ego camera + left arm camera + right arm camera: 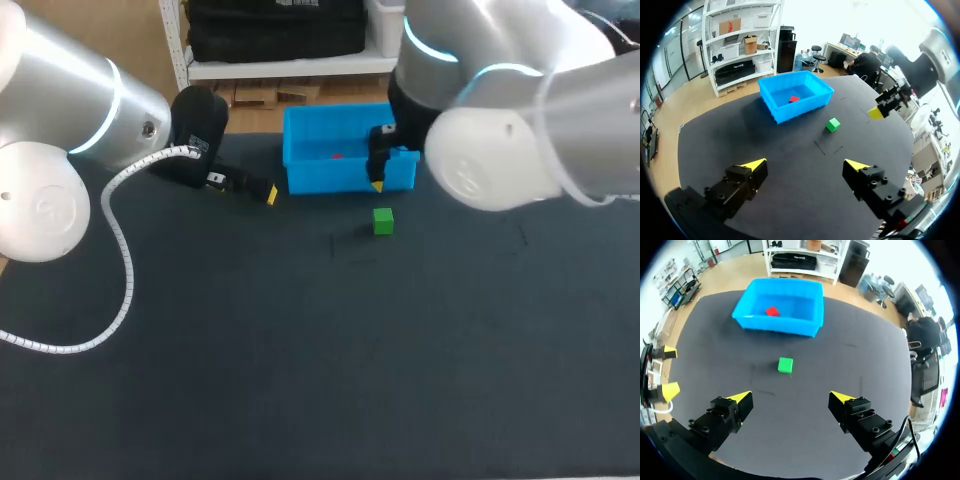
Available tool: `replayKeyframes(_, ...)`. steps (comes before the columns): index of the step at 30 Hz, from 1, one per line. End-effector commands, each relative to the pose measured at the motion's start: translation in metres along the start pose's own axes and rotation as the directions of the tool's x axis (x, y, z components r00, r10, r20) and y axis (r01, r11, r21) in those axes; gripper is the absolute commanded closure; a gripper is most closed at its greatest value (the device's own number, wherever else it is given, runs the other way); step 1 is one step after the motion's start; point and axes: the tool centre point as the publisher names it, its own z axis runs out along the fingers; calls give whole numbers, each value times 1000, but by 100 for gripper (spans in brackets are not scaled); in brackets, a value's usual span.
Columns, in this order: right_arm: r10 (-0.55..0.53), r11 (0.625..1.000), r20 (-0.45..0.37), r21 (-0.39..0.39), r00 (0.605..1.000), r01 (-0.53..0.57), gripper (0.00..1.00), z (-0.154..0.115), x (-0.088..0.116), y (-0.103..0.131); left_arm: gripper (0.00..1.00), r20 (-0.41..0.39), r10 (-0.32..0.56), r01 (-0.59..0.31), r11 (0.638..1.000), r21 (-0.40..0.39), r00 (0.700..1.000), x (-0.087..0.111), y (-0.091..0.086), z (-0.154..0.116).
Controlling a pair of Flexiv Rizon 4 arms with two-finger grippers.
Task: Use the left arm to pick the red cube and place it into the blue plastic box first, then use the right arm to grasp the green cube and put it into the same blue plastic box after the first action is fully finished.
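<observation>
The red cube is lying inside the blue box, on its floor near the middle. The green cube is sitting on the dark surface just in front of the box, apart from its front wall. The left hand is being held wide open with nothing in it, raised above the table near the box's left front corner. The right hand is being held wide open too, gripping nothing, above the table short of the box's front wall, with the green cube lying ahead of its fingers
</observation>
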Motion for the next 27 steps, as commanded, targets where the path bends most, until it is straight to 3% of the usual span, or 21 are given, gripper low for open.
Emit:
replayKeyframes(1,24,1000,3,13,1000,-24,0,7,-8,8,0,1,1,-1,1000,5,1000,-1,1,1)
replayKeyframes(14,56,998,14,7,998,-56,0,34,-12,13,0,1,1,-1,1000,5,1000,-1,1,1)
replayKeyframes(27,65,998,48,15,997,-66,0,86,-17,9,0,1,1,-1,1000,5,1000,-1,1,1)
